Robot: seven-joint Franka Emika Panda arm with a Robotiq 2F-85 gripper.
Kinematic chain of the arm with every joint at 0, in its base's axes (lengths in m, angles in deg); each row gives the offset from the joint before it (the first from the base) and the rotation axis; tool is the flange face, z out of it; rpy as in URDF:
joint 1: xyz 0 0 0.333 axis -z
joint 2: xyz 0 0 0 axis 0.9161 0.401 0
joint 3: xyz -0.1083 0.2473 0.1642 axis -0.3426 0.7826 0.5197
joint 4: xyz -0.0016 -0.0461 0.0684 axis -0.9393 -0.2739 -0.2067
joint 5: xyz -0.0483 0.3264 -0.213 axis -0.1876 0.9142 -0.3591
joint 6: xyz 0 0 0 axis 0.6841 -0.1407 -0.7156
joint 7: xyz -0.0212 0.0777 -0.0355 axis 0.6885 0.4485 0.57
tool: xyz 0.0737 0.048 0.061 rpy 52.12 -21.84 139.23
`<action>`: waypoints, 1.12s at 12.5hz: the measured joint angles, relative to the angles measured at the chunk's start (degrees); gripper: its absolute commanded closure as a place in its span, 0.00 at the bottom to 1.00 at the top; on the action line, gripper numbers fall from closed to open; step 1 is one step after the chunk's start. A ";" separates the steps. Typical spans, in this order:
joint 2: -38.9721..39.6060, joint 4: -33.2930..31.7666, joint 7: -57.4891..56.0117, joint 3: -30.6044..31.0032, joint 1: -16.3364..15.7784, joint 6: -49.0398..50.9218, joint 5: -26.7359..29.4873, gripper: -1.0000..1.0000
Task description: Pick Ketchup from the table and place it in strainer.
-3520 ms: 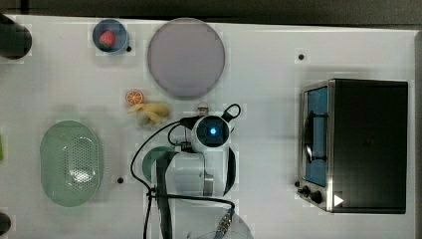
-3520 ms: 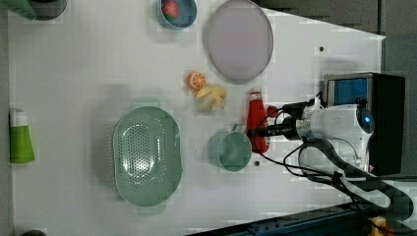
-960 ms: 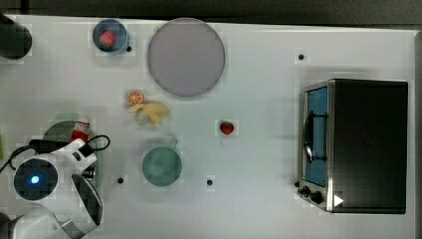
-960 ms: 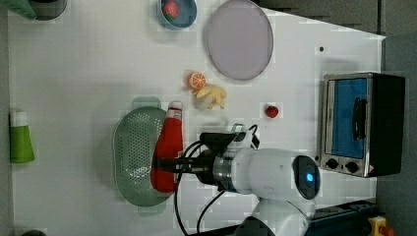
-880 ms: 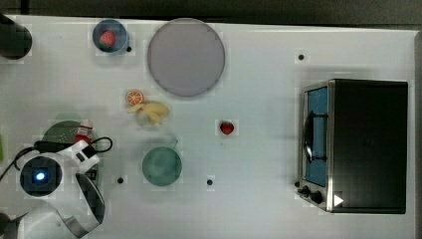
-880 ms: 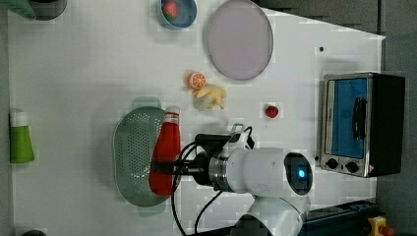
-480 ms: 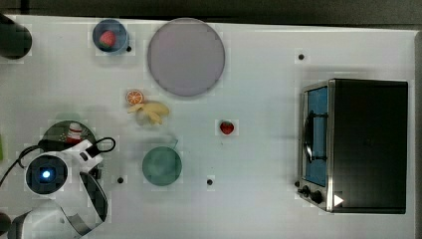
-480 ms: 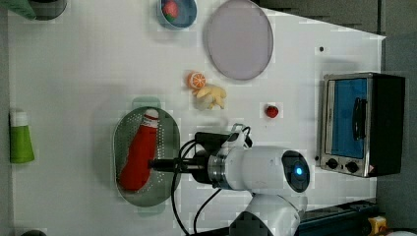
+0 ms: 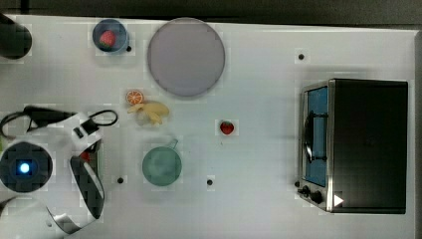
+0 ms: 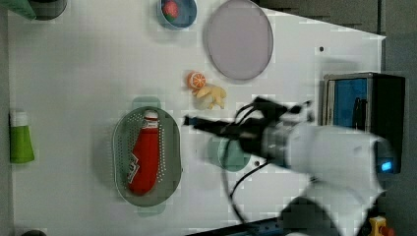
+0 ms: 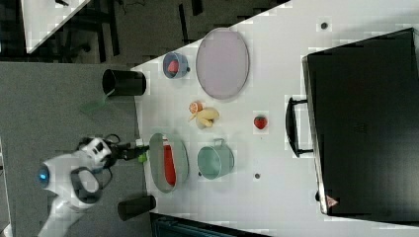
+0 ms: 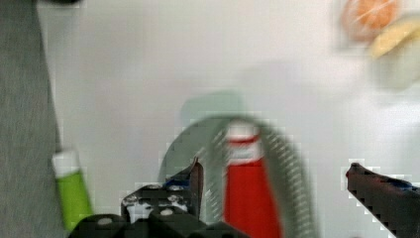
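Left view shows the ketchup (image 10: 142, 157) lying in the strainer (image 10: 169, 147), cap toward twelve o'clock, and the gripper (image 12: 275, 181) with jaws spread and released, already raised well clear of the rim.

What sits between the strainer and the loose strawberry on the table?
In the right view, the green cup lies between the strainer and strawberry.

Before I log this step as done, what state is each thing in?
ketchup: lying on its side in the strainer, cap on.
strainer: upright on the table, holding the ketchup.
gripper: open, holding nothing.
green cup: upright, looks empty.
grey plate: bare.
blue bowl: holds a strawberry.
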 measured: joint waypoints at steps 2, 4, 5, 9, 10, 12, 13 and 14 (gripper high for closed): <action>-4.51 4.03 0.38 -3.39 2.87 8.48 0.54 0.00; -7.58 8.50 0.62 -9.57 4.89 19.30 1.21 0.00; -8.61 10.74 0.65 -13.41 5.84 24.09 1.13 0.00; -8.59 21.32 0.69 -27.37 11.19 40.94 -0.07 0.00; -8.75 23.39 0.73 -29.56 12.55 43.59 -3.09 0.00; -9.07 26.30 0.74 -32.06 14.83 45.59 -6.72 0.00; -9.16 27.36 0.87 -32.09 15.75 45.59 -7.16 0.00; -9.42 27.58 1.50 -31.99 16.00 45.53 -7.70 0.00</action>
